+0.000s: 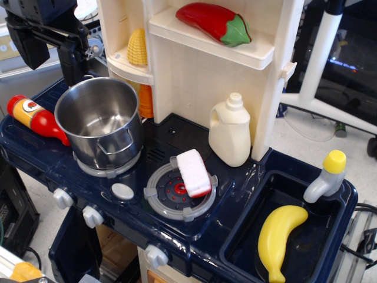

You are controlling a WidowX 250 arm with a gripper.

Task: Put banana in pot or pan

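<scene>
The banana (pixel 278 239) is a glossy yellow toy. It lies in the dark blue sink basin (pixel 330 247) at the lower right, its stem end pointing toward the front. The pot (pixel 101 121) is shiny steel and empty. It stands upright on the left burner of the toy stove. My gripper (pixel 50 56) is black and hangs at the upper left, just behind and left of the pot's rim. Its two fingers stand apart with nothing between them. It is far from the banana.
A red and white sponge (pixel 193 172) lies on the grey burner ring (pixel 177 194). A white jug (pixel 230 131) stands by the shelf unit. A ketchup bottle (pixel 35 118) lies left of the pot. A corn cob (pixel 138 47) and a red pepper (pixel 215 22) sit on shelves. A yellow-capped faucet (pixel 327 175) stands behind the sink.
</scene>
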